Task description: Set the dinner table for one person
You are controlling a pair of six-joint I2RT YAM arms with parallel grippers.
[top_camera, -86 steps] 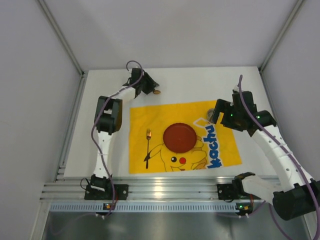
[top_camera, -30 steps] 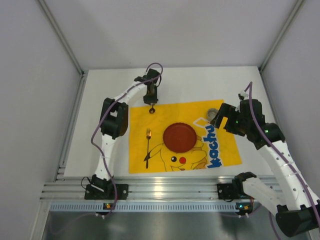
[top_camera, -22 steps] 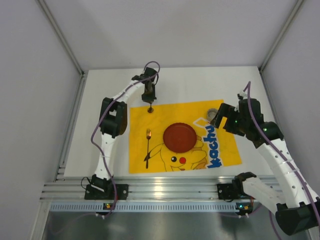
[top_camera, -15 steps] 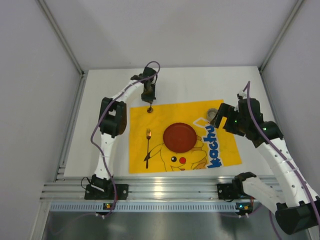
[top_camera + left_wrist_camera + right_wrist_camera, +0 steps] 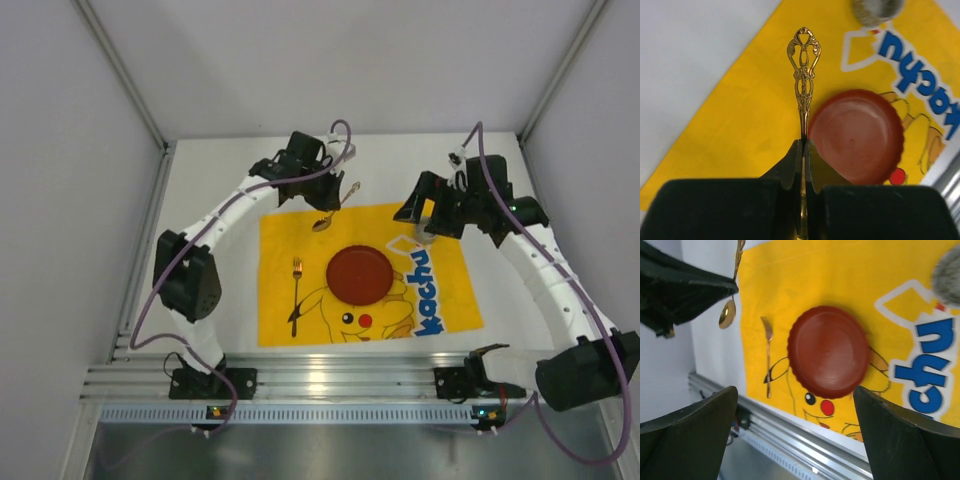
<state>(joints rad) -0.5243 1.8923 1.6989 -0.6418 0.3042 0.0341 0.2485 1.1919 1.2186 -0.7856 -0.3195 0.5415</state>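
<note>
The left claw (image 5: 803,150) is clamped shut on the shaft of the gold spoon (image 5: 804,75). In its wrist view the ornate handle points straight out ahead, over the far side of the yellow mat (image 5: 280,250). Half a second ago the spoon hung nearly upright at the mat's far left corner. Now the arm has swung toward the middle and the wrist has rolled, so the spoon lies tilted and appears held clear above the mat's far edge, just beyond the red plate (image 5: 359,275). The fork (image 5: 296,285) has not moved and lies left of the plate, with 1 gap between them. The right claw (image 5: 795,392) has pulled up and away from the grey round object (image 5: 874,9) at the mat's far right corner. Its fingers are spread wide with nothing between them, and its camera looks down on the plate from a height. The white surface (image 5: 390,165) spans the whole area under the mat, between the aluminium rails. I read this as the spoon being carried over to the plate's right side. The setting is partly done, and the 2 arms are now close together at the far edge.
</note>
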